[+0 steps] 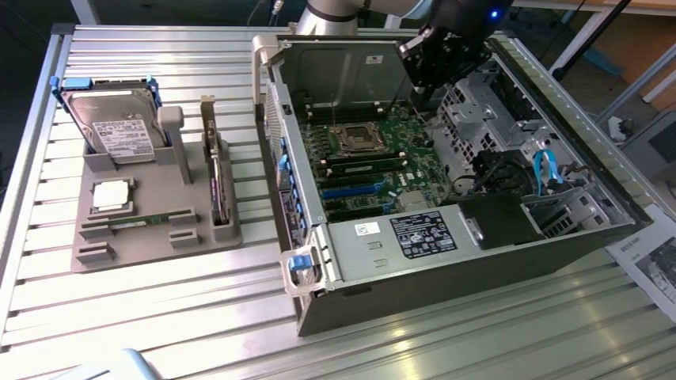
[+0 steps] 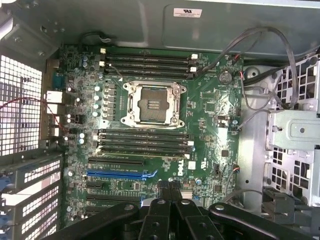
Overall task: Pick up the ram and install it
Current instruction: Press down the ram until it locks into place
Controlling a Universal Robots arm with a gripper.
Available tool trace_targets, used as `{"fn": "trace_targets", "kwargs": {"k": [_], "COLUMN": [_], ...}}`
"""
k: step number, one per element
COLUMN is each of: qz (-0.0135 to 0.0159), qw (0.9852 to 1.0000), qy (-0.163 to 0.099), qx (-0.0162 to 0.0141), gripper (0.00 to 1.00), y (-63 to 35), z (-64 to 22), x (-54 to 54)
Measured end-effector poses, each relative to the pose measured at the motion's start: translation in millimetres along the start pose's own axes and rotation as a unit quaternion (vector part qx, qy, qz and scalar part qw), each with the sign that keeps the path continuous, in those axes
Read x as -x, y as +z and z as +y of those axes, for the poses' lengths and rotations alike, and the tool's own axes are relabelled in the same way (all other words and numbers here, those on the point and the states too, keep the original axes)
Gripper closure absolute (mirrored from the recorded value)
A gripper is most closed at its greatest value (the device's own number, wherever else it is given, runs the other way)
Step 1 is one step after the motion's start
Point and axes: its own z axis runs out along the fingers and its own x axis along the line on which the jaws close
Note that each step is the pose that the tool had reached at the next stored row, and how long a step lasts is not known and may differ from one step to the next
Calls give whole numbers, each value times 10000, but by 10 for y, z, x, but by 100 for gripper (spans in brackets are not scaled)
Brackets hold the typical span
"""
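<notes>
One open computer case [image 1: 444, 245] lies on its side on the slatted metal counter [image 1: 158, 317]; inside it sits one green motherboard [image 2: 150, 125] with one empty processor socket [image 2: 151, 104]; the wrist view shows four memory slots [image 2: 147, 61] on one side of the socket and four more slots [image 2: 142, 141] on the other, plus one blue expansion slot [image 2: 120, 175] beyond the second bank. Toward the exterior view's left of the case stands one grey parts holder [image 1: 148, 214]; it carries one hard drive [image 1: 114, 127] upright at its far end, one square silver processor chip [image 1: 111, 194] in the middle, one expansion card [image 1: 217, 182] on edge along the side nearest the case, and the ram [image 1: 148, 221], a slim green stick, standing on edge near the holder's front. One robot arm hangs over the case's far end; its claw [image 2: 169, 187] is pinched together with nothing between the tips, poised above the motherboard, well apart from the ram. One sheet of paper [image 1: 655, 261] lies by the case at the exterior view's right; the wrist view alone shows grey cables [image 2: 260, 75] looping past the drive cage [image 2: 295, 130].
</notes>
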Motion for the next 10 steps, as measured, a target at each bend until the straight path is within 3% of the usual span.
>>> {"fn": "trace_targets", "kwargs": {"k": [10], "qz": [0], "qw": [10000], "qy": [0], "qx": [35], "gripper": [90], "y": [1], "z": [1], "x": [0]}}
